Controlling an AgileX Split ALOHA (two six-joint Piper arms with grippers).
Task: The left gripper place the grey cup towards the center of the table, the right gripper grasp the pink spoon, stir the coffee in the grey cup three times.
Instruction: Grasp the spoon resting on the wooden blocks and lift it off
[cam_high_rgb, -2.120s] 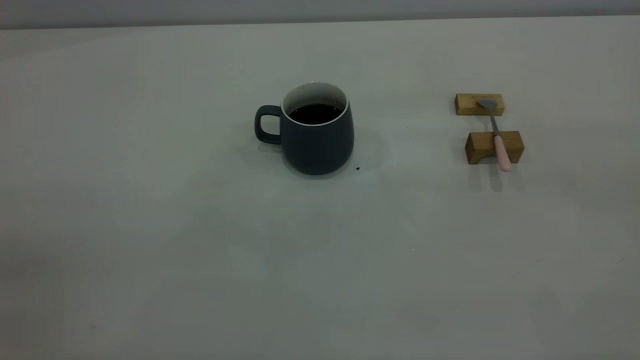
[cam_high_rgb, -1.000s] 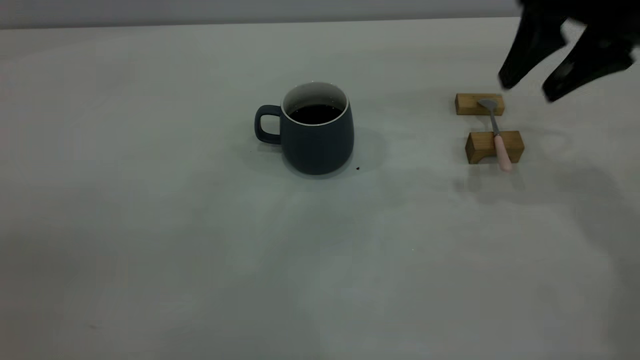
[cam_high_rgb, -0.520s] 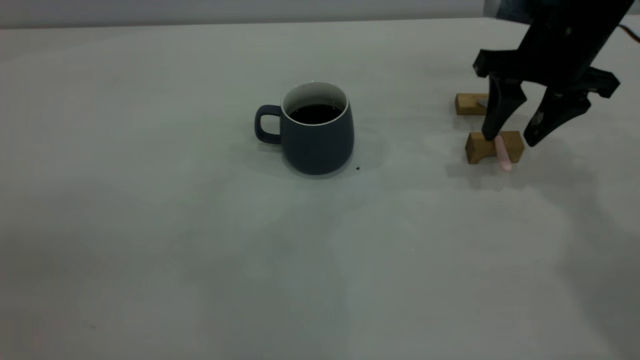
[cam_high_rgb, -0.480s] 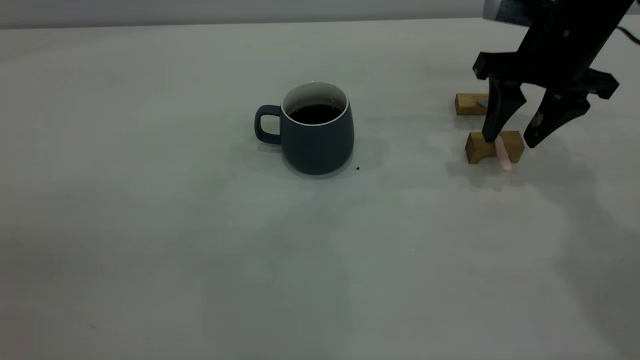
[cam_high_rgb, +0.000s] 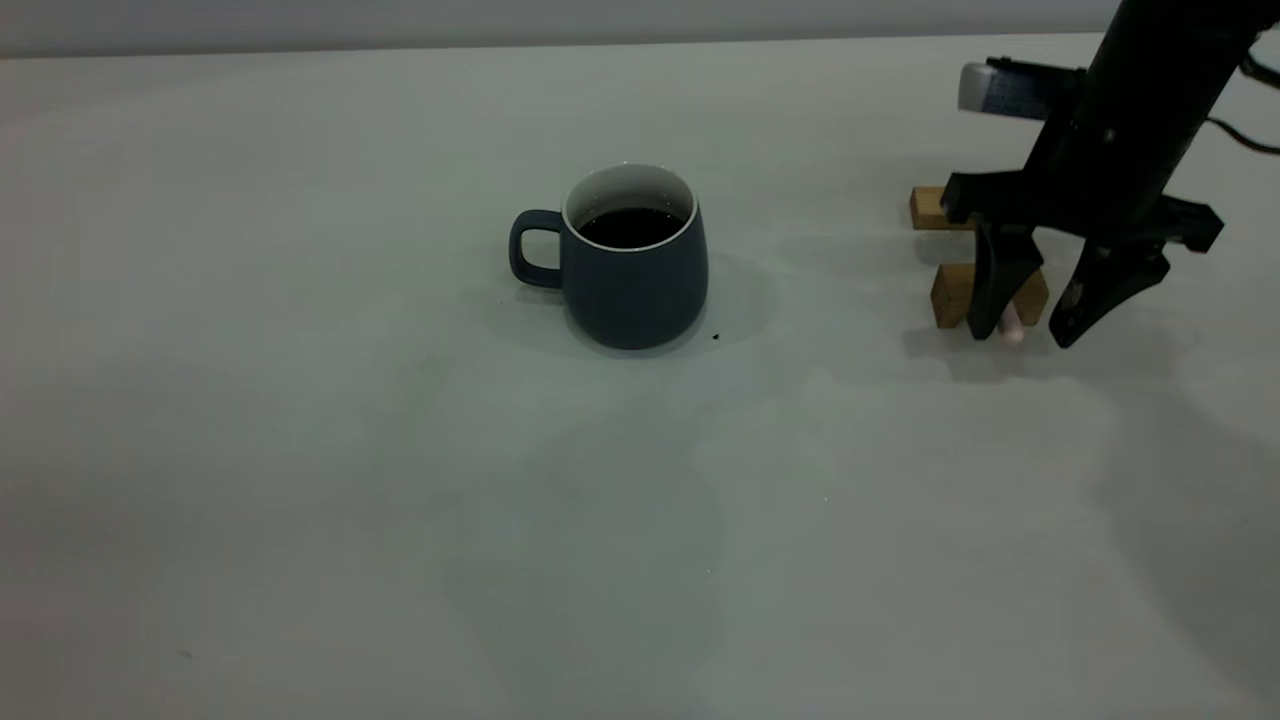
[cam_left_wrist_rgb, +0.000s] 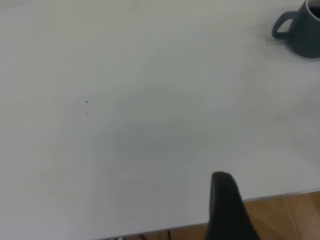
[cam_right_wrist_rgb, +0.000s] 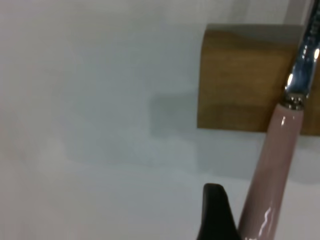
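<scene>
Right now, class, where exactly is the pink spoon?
In the exterior view, the pink spoon lies at the table's right side across a wooden block, between the open right gripper's fingers.

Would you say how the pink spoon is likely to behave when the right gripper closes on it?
The pink spoon looks glossy and rounded, so it may slip or twist between the open right gripper fingers. It lies across a wooden block, so a squeeze at the handle end might pivot it.

Grey cup (cam_left_wrist_rgb: 301, 31), seemingly upright, on table (cam_left_wrist_rgb: 150, 125)
</scene>
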